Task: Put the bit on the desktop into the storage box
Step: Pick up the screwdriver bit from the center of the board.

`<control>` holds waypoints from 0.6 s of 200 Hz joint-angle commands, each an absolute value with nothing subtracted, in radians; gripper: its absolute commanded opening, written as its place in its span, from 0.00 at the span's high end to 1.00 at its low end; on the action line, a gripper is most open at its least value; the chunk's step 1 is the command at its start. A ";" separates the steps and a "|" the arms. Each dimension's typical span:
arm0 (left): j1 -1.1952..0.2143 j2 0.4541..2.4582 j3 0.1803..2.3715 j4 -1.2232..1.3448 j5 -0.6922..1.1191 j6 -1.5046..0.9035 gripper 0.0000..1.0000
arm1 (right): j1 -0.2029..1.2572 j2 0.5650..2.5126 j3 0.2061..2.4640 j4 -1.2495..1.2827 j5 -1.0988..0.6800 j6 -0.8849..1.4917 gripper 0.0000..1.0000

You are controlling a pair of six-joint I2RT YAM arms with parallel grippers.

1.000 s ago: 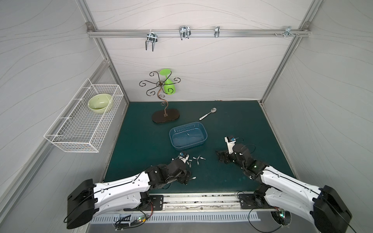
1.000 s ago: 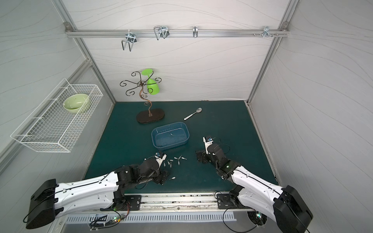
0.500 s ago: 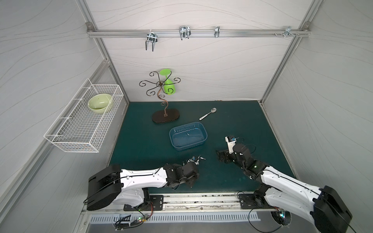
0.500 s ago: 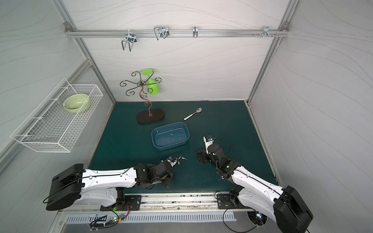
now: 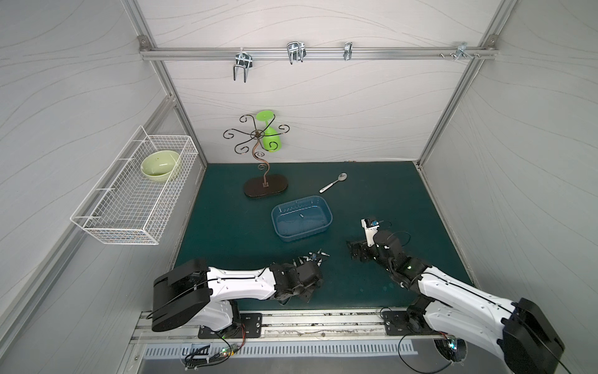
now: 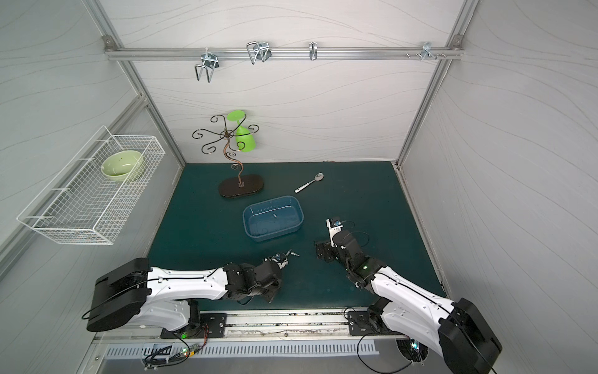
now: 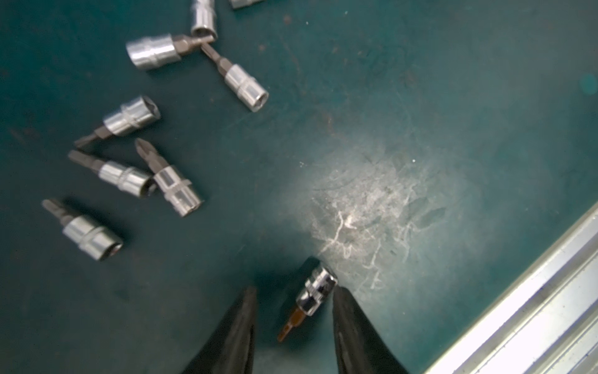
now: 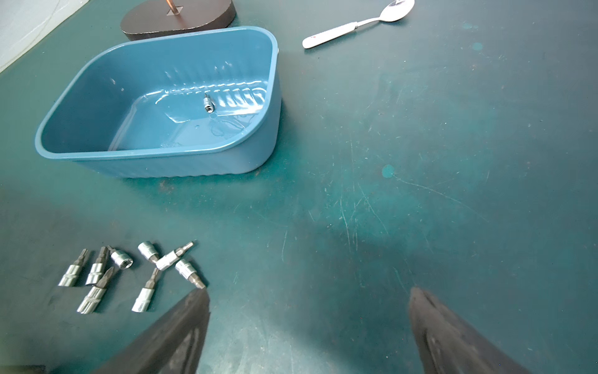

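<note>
In the left wrist view one bit, a chrome socket with a short brown tip, lies on the desktop between the black fingers of my left gripper. One finger touches its socket end, and a gap is left to the other, so the jaws are open. Both top views hide this bit under the left gripper. Several more bits lie in a loose cluster. The blue storage box holds one bit. My right gripper is wide open and empty.
A spoon and a metal stand's dark base lie behind the box. A green goblet hangs on the stand. A wire basket with a green bowl hangs on the left wall. A metal rail borders the front edge.
My left arm has moved to the right and its open jaws are now around a single bit. The right arm has not moved.
</note>
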State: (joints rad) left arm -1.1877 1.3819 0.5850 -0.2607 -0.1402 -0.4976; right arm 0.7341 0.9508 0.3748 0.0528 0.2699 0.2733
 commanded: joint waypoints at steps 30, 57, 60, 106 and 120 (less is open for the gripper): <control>-1.193 1.426 0.631 -0.222 -0.133 -0.491 0.71 | 0.730 0.941 0.388 0.069 0.279 0.288 0.01; -1.195 1.432 0.633 -0.224 -0.134 -0.494 0.77 | 0.729 0.935 0.387 0.068 0.281 0.288 0.01; -1.195 1.432 0.634 -0.225 -0.135 -0.494 0.78 | 0.730 0.933 0.387 0.068 0.281 0.288 0.01; -1.197 1.415 0.627 -0.233 -0.159 -0.507 0.85 | 0.730 0.930 0.385 0.066 0.282 0.289 0.01; -1.196 1.399 0.624 -0.237 -0.178 -0.518 0.86 | 0.729 0.928 0.385 0.065 0.283 0.288 0.01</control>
State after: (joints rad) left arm -1.1931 1.4162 0.6003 -0.2424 -0.1432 -0.5026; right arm 0.7341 0.9451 0.3748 0.0528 0.2729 0.2733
